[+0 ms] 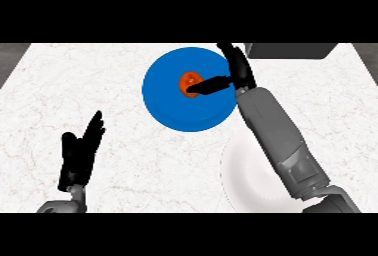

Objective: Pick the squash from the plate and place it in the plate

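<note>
Two plates in view: squash [190,84] on the blue plate [171,102], white plate [244,170] waiting. My right hand [235,70] has its thumb at the squash, unclear if pinched; left hand [80,150] rests open, fingers straight. I judge pickup barely begun, transfer all left

Head view, steeply down onto counter [111,100]

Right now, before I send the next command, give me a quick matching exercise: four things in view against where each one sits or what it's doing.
Things:
1. squash
2. blue plate
3. white plate
4. left hand

Places or states:
A. lower right, partly under the right forearm
B. open and resting at lower left
C. far centre of the counter, holding the squash
D. on the blue plate, at the right hand's thumb

Pairs: 1-D, 2-C, 3-A, 4-B
</note>
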You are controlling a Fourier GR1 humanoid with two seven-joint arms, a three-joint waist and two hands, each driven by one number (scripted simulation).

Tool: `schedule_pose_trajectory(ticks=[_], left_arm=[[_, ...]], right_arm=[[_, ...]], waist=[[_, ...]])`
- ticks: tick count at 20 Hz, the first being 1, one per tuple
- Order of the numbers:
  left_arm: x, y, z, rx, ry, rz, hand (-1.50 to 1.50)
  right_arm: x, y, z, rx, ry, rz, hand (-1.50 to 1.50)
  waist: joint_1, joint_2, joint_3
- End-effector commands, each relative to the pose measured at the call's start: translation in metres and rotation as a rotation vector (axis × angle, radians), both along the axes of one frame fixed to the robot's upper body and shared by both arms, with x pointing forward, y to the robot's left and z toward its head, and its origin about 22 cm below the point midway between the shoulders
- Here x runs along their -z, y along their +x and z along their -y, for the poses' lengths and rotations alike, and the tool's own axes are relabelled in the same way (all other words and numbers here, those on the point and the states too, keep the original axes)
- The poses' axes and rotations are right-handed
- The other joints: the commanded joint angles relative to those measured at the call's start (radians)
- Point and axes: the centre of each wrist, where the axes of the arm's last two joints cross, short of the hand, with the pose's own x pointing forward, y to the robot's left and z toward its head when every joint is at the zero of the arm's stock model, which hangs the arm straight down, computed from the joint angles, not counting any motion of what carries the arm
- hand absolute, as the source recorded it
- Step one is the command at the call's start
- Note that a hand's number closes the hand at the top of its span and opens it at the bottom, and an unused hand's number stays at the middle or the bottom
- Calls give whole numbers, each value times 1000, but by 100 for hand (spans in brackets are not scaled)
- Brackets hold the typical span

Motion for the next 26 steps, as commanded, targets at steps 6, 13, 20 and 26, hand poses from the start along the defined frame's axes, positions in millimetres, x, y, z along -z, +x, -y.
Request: schedule_pose_trajectory(ticks=[6,13,20,26], left_arm=[[-6,5,14,0,7,9,0],[4,11,6,4,19,21,0],[5,7,2,13,-10,2,0],[-5,6,-10,21,8,30,0]], right_arm=[[16,-1,5,-58,-6,29,-150],[33,-9,-4,56,-73,5,-150],[32,-3,1,94,-106,-11,-150],[61,-12,34,125,-140,1,-150]], waist=[[3,1,0],[10,1,0],[11,4,0],[13,5,0]])
